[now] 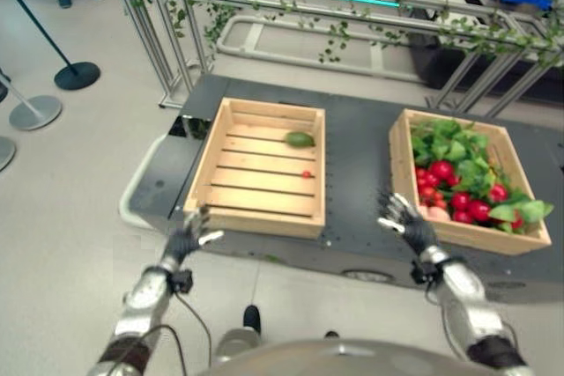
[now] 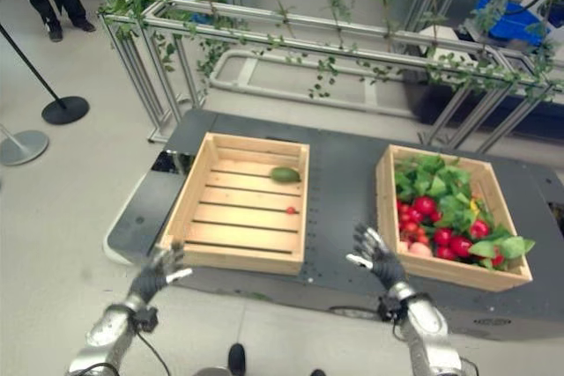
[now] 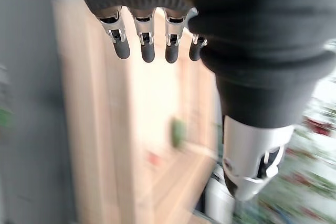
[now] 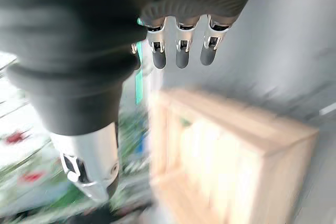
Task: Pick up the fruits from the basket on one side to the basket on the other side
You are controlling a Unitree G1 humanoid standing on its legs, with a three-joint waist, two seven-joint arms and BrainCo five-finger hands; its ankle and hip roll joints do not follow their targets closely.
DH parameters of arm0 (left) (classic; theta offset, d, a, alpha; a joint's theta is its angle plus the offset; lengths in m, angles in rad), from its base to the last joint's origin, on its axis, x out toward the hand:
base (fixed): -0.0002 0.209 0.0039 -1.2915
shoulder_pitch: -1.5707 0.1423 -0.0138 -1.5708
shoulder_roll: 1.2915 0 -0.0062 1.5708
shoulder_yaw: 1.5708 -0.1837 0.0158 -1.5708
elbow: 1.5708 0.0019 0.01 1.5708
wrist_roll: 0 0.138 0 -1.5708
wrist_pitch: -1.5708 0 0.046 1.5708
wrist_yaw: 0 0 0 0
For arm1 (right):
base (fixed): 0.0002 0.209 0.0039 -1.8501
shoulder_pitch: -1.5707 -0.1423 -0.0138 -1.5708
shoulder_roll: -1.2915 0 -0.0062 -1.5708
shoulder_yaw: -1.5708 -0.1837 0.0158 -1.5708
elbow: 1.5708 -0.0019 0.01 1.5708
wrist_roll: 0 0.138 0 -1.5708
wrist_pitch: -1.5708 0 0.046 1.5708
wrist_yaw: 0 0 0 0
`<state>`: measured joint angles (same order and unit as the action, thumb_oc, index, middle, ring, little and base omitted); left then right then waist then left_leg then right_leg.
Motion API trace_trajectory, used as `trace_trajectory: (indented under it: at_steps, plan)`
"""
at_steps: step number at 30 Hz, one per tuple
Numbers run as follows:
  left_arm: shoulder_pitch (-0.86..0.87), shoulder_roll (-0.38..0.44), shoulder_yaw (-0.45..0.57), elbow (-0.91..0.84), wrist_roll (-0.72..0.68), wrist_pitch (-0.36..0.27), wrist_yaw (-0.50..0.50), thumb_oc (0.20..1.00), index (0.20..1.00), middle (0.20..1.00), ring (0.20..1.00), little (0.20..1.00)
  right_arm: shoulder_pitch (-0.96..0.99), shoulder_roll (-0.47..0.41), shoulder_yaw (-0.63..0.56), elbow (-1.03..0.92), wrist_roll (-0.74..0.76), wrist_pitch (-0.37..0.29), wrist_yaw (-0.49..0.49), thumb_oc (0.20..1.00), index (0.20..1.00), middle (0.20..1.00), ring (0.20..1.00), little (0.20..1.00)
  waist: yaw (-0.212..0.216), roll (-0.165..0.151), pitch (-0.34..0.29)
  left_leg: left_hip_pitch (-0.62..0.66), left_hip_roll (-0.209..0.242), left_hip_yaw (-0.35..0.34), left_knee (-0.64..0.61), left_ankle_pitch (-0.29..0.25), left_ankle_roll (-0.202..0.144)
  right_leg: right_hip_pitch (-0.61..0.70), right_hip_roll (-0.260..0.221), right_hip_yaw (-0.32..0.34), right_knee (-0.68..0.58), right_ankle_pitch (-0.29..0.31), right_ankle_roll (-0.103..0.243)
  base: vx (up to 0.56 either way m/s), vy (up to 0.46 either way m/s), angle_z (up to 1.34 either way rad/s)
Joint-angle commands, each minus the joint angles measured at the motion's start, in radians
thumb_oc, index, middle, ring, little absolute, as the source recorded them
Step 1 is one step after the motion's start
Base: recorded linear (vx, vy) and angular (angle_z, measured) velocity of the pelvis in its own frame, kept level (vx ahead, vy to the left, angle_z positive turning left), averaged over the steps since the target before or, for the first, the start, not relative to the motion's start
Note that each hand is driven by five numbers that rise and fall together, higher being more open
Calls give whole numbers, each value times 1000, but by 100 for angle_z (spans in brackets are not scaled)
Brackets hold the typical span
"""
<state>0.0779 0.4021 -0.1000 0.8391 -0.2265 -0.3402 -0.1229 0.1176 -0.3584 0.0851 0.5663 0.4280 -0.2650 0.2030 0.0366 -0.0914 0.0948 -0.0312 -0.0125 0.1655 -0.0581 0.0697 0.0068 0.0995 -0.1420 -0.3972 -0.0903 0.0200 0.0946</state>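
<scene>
Both my hands hang spread and empty at the near edge of the dark platform [image 1: 352, 143], each short of its wooden crate. My right hand [image 1: 407, 222], fingers splayed and holding nothing, is just beside the near left corner of the right-hand crate [image 2: 384, 209], which is heaped with red fruits [image 1: 465, 204] among green leaves [image 1: 454, 149]. My left hand [image 1: 189, 235], also loose and holding nothing, hovers by the near left corner of the left-hand crate [image 1: 256, 222]; its slatted floor holds a single green fruit [image 1: 300, 139] near the far right corner and one small red fruit [image 1: 307, 174] close to the right wall.

The step in hand, as I judge it, is the reach into the full crate. To do it well I should lift my right hand over the near wall instead of brushing it, then come down on a red fruit lying clear of the leaves, such as one in the cluster towards the near side, so the fingers curl round fruit and not foliage. A gentle wrap from above seems wise, since round fruits may roll off into the pile. The carry then has to cross the bare strip of platform between the crates.
</scene>
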Motion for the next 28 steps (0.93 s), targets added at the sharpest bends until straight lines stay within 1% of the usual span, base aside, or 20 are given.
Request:
trace_trajectory:
  at_steps: [1,3,5,8,10,11,12,13,14,15,17,20,21,23,24,28]
  plan:
    - [-36,-12,28,70,77,-55,68,1000,1000,1000,1000,1000,-15,-23,-39,-12,-74,-81,-71,1000,1000,1000,1000,1000,-13,25,-17,39,36,-1,74,-140,-29,-55,5,-7,96,-67,23,0,0,0]
    - [-23,-27,51,120,71,-44,69,1000,1000,1000,1000,1000,7,-30,-54,16,-124,-79,-97,1000,1000,1000,1000,1000,-14,26,-19,42,36,-2,72,-140,-29,-52,5,-7,96,-68,23,0,0,0]
    - [-13,-43,76,170,67,-41,76,1000,1000,1000,1000,1000,23,-25,-67,36,-119,-81,-92,1000,1000,1000,1000,1000,-17,28,-17,47,35,-1,68,-139,-29,-49,6,-5,96,-68,23,0,0,0]
    - [-13,-67,102,252,67,-22,91,1000,1000,1000,1000,1000,31,-8,-76,148,-114,-70,-108,1000,1000,1000,1000,1000,-19,27,-19,50,33,-2,63,-138,-29,-44,6,-2,92,-68,23,6,3,1]
    - [-23,-84,116,319,61,8,102,1000,1000,1000,1000,1000,11,11,-59,286,-122,-49,-128,1000,1000,1000,1000,1000,-21,28,-19,54,32,-1,58,-136,-28,-41,8,-3,92,-68,22,0,0,0]
    - [-23,-84,116,319,61,8,102,1000,1000,1000,1000,1000,11,11,-59,287,-122,-49,-128,1000,1000,1000,1000,1000,-21,28,-19,54,32,-1,57,-136,-28,-41,8,-3,92,-68,22,0,0,0]
    - [-35,-89,113,358,94,29,120,1000,1000,1000,1000,1000,-12,14,-34,404,-156,-25,-149,1000,1000,1000,1000,1000,-19,28,-20,57,31,0,53,-136,-26,-41,8,2,91,-68,20,0,0,0]
    - [-35,-89,113,359,94,29,120,1000,1000,1000,1000,1000,-13,14,-34,405,-156,-26,-149,1000,1000,1000,1000,1000,-20,28,-19,57,31,0,53,-136,-26,-41,8,2,91,-68,20,0,0,0]
    - [-44,-93,109,390,101,50,115,1000,1000,1000,1000,1000,-35,28,-16,545,-163,7,-142,1000,1000,1000,1000,1000,-16,29,-23,60,28,-2,47,-136,-25,-38,8,2,88,-67,20,0,0,0]
    - [-44,-93,109,390,101,50,115,1000,1000,1000,1000,1000,-35,28,-16,546,-163,7,-142,1000,1000,1000,1000,1000,-16,29,-22,60,28,-2,47,-135,-25,-38,8,2,88,-67,20,0,0,0]
    - [-51,-99,96,426,122,79,97,1000,1000,1000,1000,1000,-50,45,-21,670,-166,45,-132,1000,1000,1000,1000,1000,-13,30,-27,63,26,-6,42,-134,-23,-34,9,-2,86,-67,19,18,10,0]
    - [-62,-101,83,491,194,139,77,1000,1000,1000,1000,1000,-69,55,-45,856,-222,124,-133,1000,1000,1000,1000,1000,-7,34,-40,68,23,-12,34,-136,-20,-28,10,-11,80,-67,20,41,17,0]
    - [-64,-107,86,501,181,153,66,1000,1000,1000,1000,1000,-71,56,-55,873,-205,137,-119,1000,1000,1000,1000,1000,-6,36,-43,70,22,-15,32,-136,-19,-26,9,-12,79,-66,20,49,27,1]
    - [-59,-116,95,563,191,192,28,1000,1000,1000,1000,1000,-76,56,-60,910,-239,165,-118,1000,1000,1000,1000,1000,-6,41,-54,79,20,-13,25,-139,-17,-20,10,-10,74,-66,21,66,38,0]
    - [-58,-119,99,569,183,202,18,1000,1000,1000,1000,1000,-77,57,-64,911,-238,170,-114,1000,1000,1000,1000,1000,-7,43,-57,82,20,-12,24,-140,-16,-17,10,-9,74,-67,21,73,43,-1]
    - [-53,-130,104,558,150,213,7,1000,1000,1000,1000,1000,-83,66,-60,882,-215,179,-101,1000,1000,1000,1000,1000,-7,47,-64,91,16,-12,18,-142,-13,-13,10,-3,72,-69,21,37,33,-1]
